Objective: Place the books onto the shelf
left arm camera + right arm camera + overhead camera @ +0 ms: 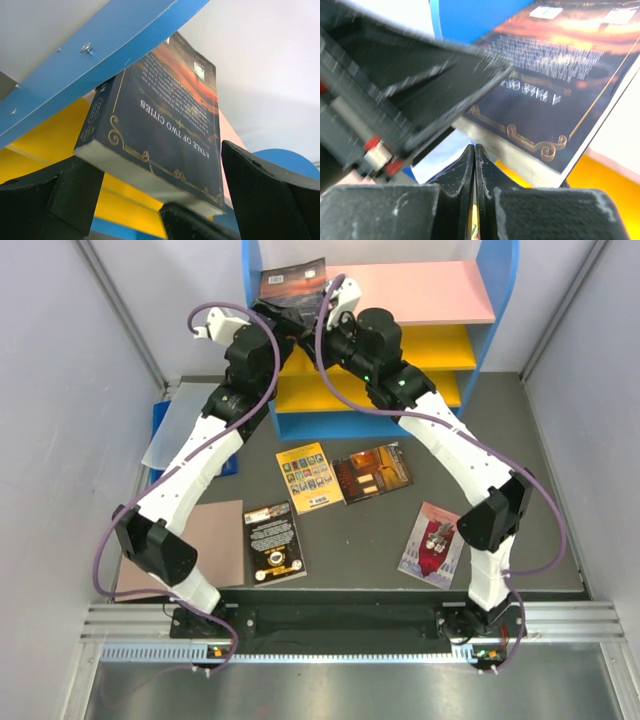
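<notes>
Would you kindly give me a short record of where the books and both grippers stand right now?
sunset book: at the left end of the shelf's pink top board
left gripper: open, one finger on either side of the sunset book
right gripper: shut, holding nothing, close to that book's edge
lying on the table: yellow book, orange-glow book, black book, pale book

**Blue, pink and yellow shelf, five picture covers**

The large blue-framed shelf unit [503,310] has a pink top board and yellow boards beneath. At its top left corner, the thick blue-orange sunset paperback [165,115] carries gold scrollwork. In front of the shelf are a yellow picture-grid paperback [309,476], a dark orange-glow paperback [373,472], a black gold-emblem paperback [274,542] and a pale paperback with a dark-red figure [432,543].
</notes>
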Robot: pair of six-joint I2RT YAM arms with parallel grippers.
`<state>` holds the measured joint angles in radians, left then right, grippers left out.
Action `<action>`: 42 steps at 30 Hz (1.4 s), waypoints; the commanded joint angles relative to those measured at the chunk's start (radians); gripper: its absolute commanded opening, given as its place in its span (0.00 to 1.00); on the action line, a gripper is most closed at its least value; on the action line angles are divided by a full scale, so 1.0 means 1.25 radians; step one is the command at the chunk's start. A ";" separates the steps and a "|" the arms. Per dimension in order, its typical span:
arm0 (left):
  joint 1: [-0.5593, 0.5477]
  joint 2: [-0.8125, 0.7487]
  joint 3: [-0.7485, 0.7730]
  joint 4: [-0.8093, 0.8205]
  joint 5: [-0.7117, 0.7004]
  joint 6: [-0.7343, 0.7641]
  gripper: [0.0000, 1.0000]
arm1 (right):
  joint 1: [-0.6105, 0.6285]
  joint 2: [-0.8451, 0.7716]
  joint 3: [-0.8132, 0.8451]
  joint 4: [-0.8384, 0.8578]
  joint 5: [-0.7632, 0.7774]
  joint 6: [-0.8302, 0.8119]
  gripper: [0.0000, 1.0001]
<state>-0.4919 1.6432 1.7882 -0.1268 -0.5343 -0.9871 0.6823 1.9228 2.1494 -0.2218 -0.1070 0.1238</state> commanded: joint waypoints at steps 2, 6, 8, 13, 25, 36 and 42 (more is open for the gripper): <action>0.000 -0.100 -0.079 0.045 0.025 0.006 0.99 | -0.011 0.020 0.057 0.062 0.000 0.006 0.00; -0.003 -0.167 -0.207 0.027 0.049 -0.015 0.99 | -0.012 0.025 0.059 0.067 0.003 0.007 0.00; -0.005 -0.221 -0.294 0.007 0.067 -0.039 0.99 | -0.012 0.026 0.059 0.069 0.003 0.005 0.00; -0.031 -0.377 -0.490 -0.014 0.105 -0.025 0.99 | -0.012 0.028 0.059 0.063 0.005 -0.009 0.00; -0.088 -0.521 -0.792 -0.096 0.141 0.193 0.73 | -0.001 -0.273 -0.439 0.139 -0.011 0.056 0.00; -0.089 -0.454 -0.881 -0.314 0.183 -0.062 0.00 | 0.093 -0.352 -0.795 0.163 -0.108 0.224 0.19; -0.090 -0.388 -0.856 -0.454 0.113 -0.134 0.00 | 0.159 -0.229 -0.800 0.217 -0.186 0.307 0.44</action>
<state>-0.6003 1.1255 0.6930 -0.5488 -0.3210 -1.0603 0.8349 1.5589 1.1328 -0.0490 -0.2581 0.4137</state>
